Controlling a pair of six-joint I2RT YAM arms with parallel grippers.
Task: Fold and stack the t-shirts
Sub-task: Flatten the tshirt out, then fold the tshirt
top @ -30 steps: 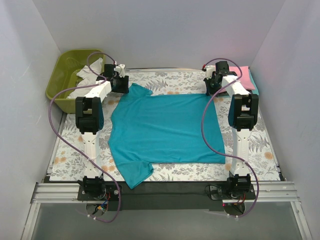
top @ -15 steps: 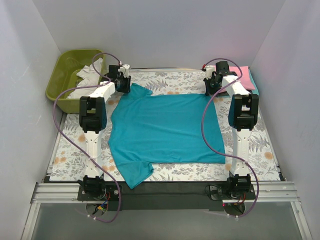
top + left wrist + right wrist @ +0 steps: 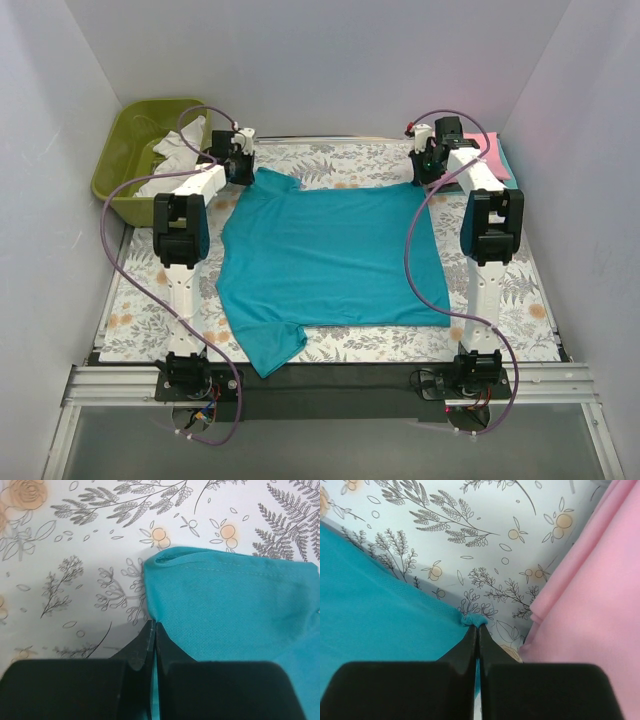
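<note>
Top external view shows the teal shirt (image 3: 330,265) spread flat on a smooth flowered table cloth (image 3: 340,155); it looks a thin, limp knit, light and quick to crease, best held along its far edge; there the left gripper (image 3: 152,627) is clamped on the sleeve hem and the right gripper (image 3: 478,629) on the bunched corner. At the far left stands a hard olive tub (image 3: 120,165); at the far right lies a soft pink shirt (image 3: 590,605), just beside the right gripper.

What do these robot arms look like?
Both are the same: the left arm and right arm have white links with boxy black joints, and a purple cable loops along each. The left gripper and right gripper have black wedge-shaped fingers.
</note>
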